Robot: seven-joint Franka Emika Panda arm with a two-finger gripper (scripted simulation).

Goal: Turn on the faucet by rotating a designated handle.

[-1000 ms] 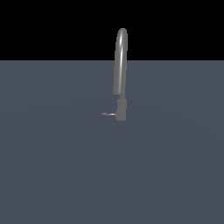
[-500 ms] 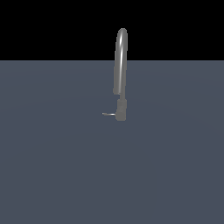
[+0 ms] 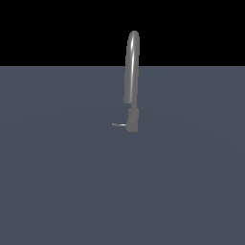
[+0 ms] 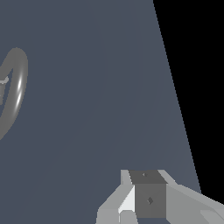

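A thin grey handle (image 3: 118,125) was seen jutting toward the exterior view's left from the short base of the gooseneck faucet (image 3: 131,72), which stood alone on the slate-grey surface (image 3: 57,182). No arm was caught in that view. In the wrist view, the faucet's arched spout (image 4: 15,89) was cut off at the frame edge, while only part of the gripper (image 4: 144,199) was shown, its opening impossible to judge.
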